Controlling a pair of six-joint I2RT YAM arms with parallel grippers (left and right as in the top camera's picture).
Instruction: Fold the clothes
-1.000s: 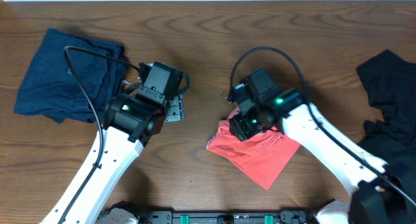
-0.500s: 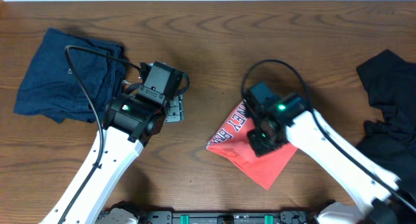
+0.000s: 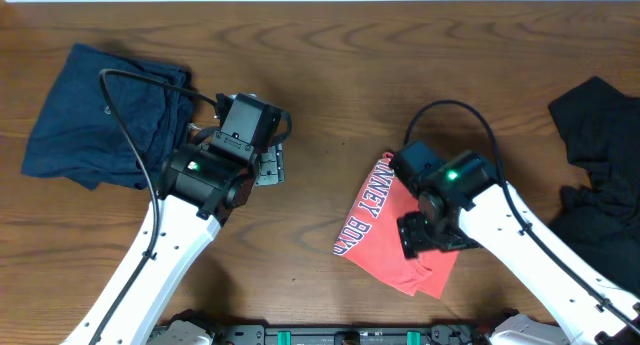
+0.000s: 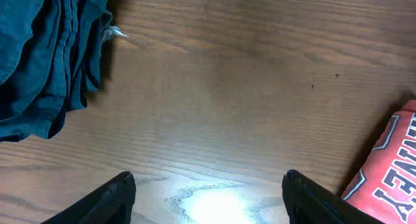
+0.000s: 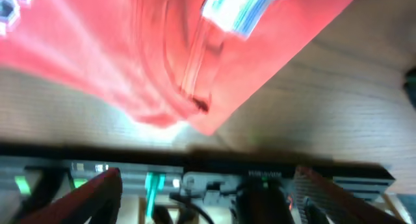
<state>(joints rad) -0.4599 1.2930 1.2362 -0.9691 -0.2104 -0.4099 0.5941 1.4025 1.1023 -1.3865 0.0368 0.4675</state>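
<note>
The coral-red T-shirt [image 3: 385,240] lies folded at the table's front centre, its navy-and-white lettering showing along its left edge. My right gripper [image 3: 430,237] hovers over the shirt's right part, open and empty. In the right wrist view [image 5: 208,198] the red cloth [image 5: 162,49] fills the top, beyond the spread fingers. My left gripper [image 3: 268,168] is open and empty above bare wood [image 4: 208,204]. The navy-blue garment [image 3: 100,115] lies bunched at the far left [image 4: 45,55]. The black garment [image 3: 595,155] lies at the right edge.
The wooden table's front edge and the robot base frame [image 5: 260,185] lie just beyond my right fingers. The shirt's lettered edge [image 4: 390,172] shows at the right of the left wrist view. Cables loop above both arms.
My right gripper has moved right and toward the front edge across the shirt. The shirt has shifted right and its lettered edge has come into view. The left arm has not moved.
</note>
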